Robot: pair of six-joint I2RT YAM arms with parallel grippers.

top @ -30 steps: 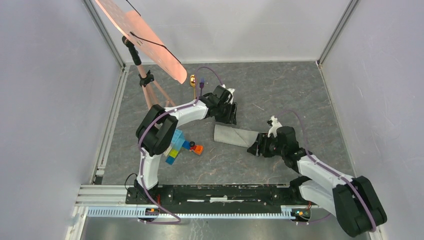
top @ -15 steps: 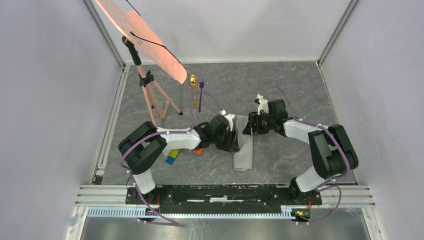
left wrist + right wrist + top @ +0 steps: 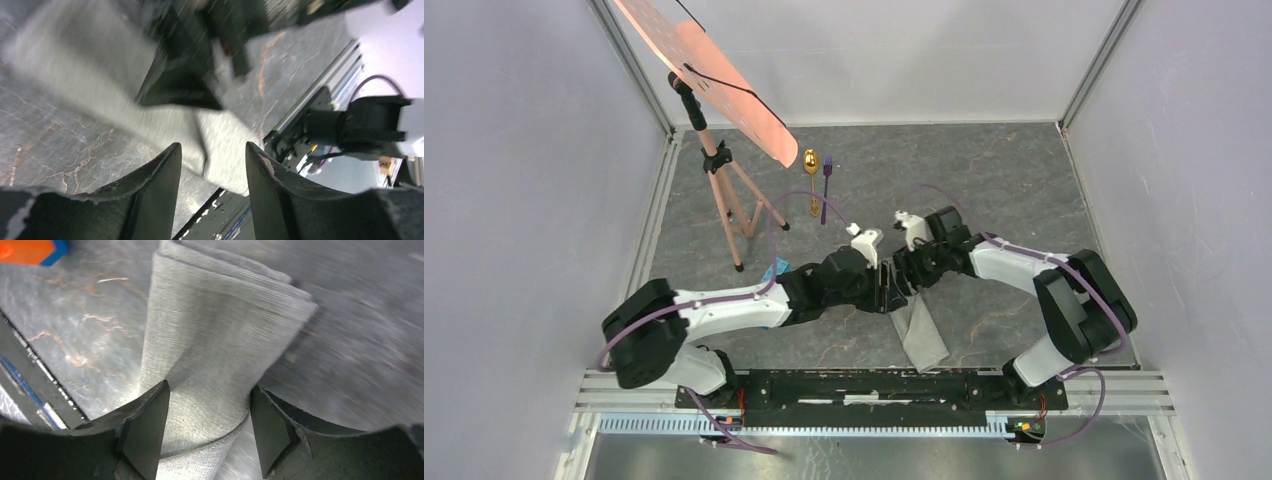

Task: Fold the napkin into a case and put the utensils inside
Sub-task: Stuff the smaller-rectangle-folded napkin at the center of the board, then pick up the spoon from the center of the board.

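Note:
The napkin [image 3: 924, 340] lies folded into a narrow grey-green strip, the case, running from the two grippers toward the near rail. My right gripper [image 3: 904, 278] is at its far end. In the right wrist view the jaws [image 3: 209, 390] close across the strip's width and the cloth [image 3: 215, 325] buckles up between them. My left gripper [image 3: 886, 292] hovers just left of it, open. Its fingers [image 3: 165, 170] hang above the cloth's far end without touching it. The gold spoon [image 3: 810, 165] and purple fork [image 3: 826, 185] lie side by side at the back.
A tripod [image 3: 724, 185] carrying a pink board [image 3: 714, 80] stands at the back left. Toy blocks peek out behind the left arm [image 3: 776, 268], and an orange one [image 3: 25, 250] shows in the right wrist view. A metal rail [image 3: 874, 385] runs along the near edge.
The strip has swung from lying crosswise to pointing at the near rail and has shifted nearer. Both grippers came toward the middle with it, and the left arm now covers the blocks.

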